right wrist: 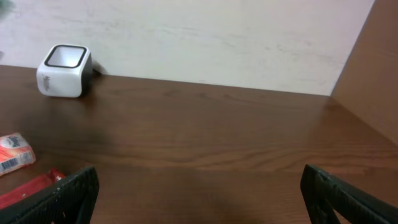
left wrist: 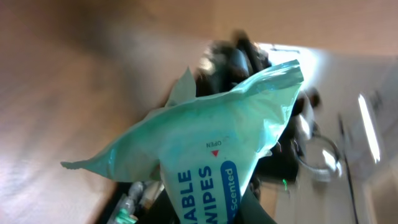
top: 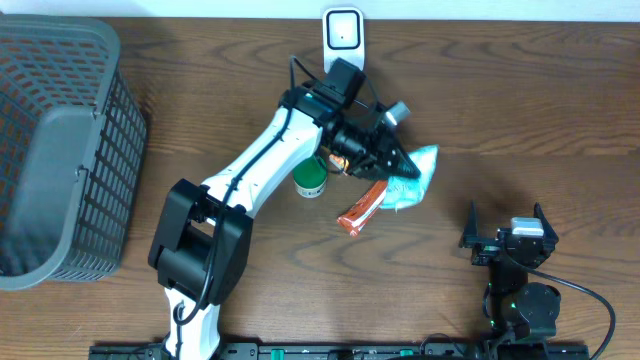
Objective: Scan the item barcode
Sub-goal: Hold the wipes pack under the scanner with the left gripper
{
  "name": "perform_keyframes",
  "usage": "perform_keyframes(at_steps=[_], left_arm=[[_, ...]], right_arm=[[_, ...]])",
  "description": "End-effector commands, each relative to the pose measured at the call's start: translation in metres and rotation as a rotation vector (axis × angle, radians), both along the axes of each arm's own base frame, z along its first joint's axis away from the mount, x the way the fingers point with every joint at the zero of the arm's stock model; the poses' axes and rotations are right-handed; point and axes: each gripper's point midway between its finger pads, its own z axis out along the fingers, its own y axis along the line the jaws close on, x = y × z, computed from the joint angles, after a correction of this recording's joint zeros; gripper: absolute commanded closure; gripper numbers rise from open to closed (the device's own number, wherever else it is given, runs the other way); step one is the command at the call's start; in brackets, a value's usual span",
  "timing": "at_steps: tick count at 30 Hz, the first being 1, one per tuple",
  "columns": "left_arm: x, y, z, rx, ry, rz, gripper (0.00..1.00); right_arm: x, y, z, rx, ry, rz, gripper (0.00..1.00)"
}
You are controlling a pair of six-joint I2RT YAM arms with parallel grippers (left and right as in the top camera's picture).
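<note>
Overhead, the left arm is reaching across the middle of the frame, and the left gripper is pinching the edge of a teal wipes pack, its fingers drawn together on the wrapper. The pack is held in the air just right of center, below and to the right of the white scanner, which is standing at the top edge of the table. An orange-red packet is lying on the table, well below the gripper and the pack. A green-lidded jar is standing beside the arm's wrist, left of the packet. A grey basket is filling the left side of the frame.

From the left wrist, the pack is filling the center of the view, tilted, its printed face with the words "WIPES" and "OPEN" turning toward the camera; no barcode is showing on that face.

At the lower right of the overhead frame, the right gripper is waiting with its fingers spread wide, well apart from everything.
</note>
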Motion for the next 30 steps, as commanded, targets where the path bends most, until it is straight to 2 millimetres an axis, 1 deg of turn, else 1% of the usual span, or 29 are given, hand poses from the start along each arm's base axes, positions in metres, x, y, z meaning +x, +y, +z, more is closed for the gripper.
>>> perform_keyframes(at_steps=[1, 2, 3, 5, 7, 10, 13, 15, 17, 21, 24, 27, 30], left_arm=[[0.047, 0.022, -0.034, 0.279, 0.126, 0.301, 0.92], [0.065, 0.033, -0.048, 0.374, 0.122, 0.421, 0.93], [0.076, 0.040, -0.056, 0.427, 0.103, 0.488, 0.92], [0.095, 0.057, -0.071, 0.549, 0.053, 0.624, 0.93], [0.109, 0.072, -0.083, 0.666, -0.030, 0.734, 0.93], [0.122, 0.085, -0.090, 0.797, -0.189, 0.840, 0.92], [0.131, 0.092, -0.087, 0.902, -0.353, 0.930, 0.92], [0.133, 0.089, -0.082, 0.939, -0.460, 0.950, 0.92], [0.135, 0.083, -0.077, 0.958, -0.551, 0.967, 0.92], [0.138, 0.056, -0.069, 0.971, -0.804, 0.874, 0.92], [0.141, 0.039, -0.073, 1.017, -1.000, 0.797, 0.91], [0.147, 0.033, -0.087, 1.093, -1.138, 0.760, 0.88], [0.151, 0.030, -0.115, 1.144, -1.181, 0.708, 0.86]], right_arm=[[0.000, 0.000, -0.001, -0.014, 0.004, -0.003, 0.01], [0.000, 0.000, -0.001, -0.014, 0.004, -0.003, 0.01], [0.000, 0.000, -0.001, -0.014, 0.004, -0.003, 0.01], [0.000, 0.000, -0.001, -0.014, 0.004, -0.003, 0.01], [0.000, 0.000, -0.001, -0.014, 0.004, -0.003, 0.01], [0.000, 0.000, -0.001, -0.014, 0.004, -0.003, 0.01], [0.000, 0.000, -0.001, -0.014, 0.004, -0.003, 0.01], [0.000, 0.000, -0.001, -0.014, 0.004, -0.003, 0.01], [0.000, 0.000, -0.001, -0.014, 0.004, -0.003, 0.01], [0.000, 0.000, -0.001, -0.014, 0.004, -0.003, 0.01], [0.000, 0.000, -0.001, -0.014, 0.004, -0.003, 0.01], [0.000, 0.000, -0.001, -0.014, 0.004, -0.003, 0.01], [0.000, 0.000, -0.001, -0.014, 0.004, -0.003, 0.01]])
